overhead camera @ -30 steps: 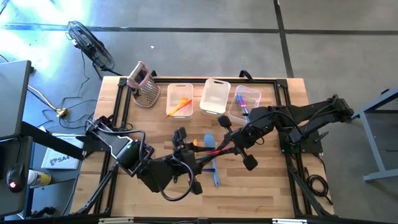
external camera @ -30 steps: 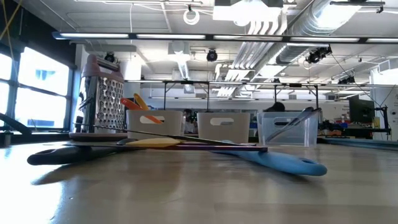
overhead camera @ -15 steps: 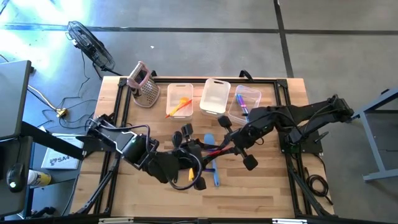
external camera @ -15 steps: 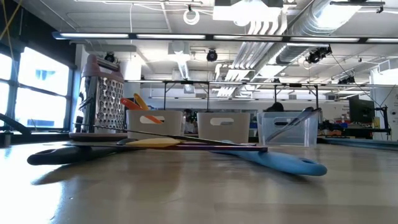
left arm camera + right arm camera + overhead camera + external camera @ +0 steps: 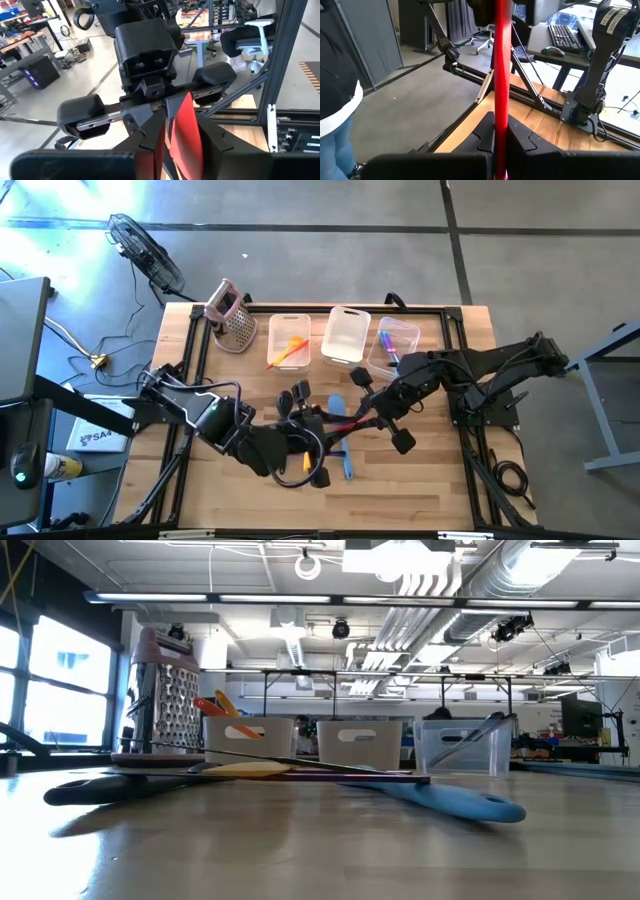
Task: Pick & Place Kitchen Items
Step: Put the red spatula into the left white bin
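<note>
A red spatula [image 5: 345, 423] hangs above the middle of the table, lifted clear, between my two grippers. My left gripper [image 5: 325, 430] comes from the left and is closing on its blade. Facing it, my right gripper [image 5: 366, 417] is shut on the handle. Below them on the wood lie a blue spatula [image 5: 450, 802], a yellow utensil [image 5: 250, 769] and dark ones. Neither gripper shows in the low view. My left gripper has the spatula's wide red blade [image 5: 186, 131] between its two fingers [image 5: 216, 142], coming roughly level from the table's left. The blade stands on edge in the gap, clear of the table. My right gripper pinches the spatula's slim red handle [image 5: 500, 107] between its two fingers [image 5: 485, 135], coming roughly level from the table's right. The fingers point along the handle, which runs straight ahead toward the left gripper.
Three clear bins stand along the far edge: the left one [image 5: 290, 340] holds orange utensils, the middle one [image 5: 346, 335] shows nothing inside, the right one [image 5: 393, 345] holds purple and blue utensils. A metal grater [image 5: 232, 315] stands at the far left corner.
My left arm has swung a little toward the table's right, nearer the right gripper, and its wrist has turned slightly. The right gripper and the utensils on the table have kept still.
</note>
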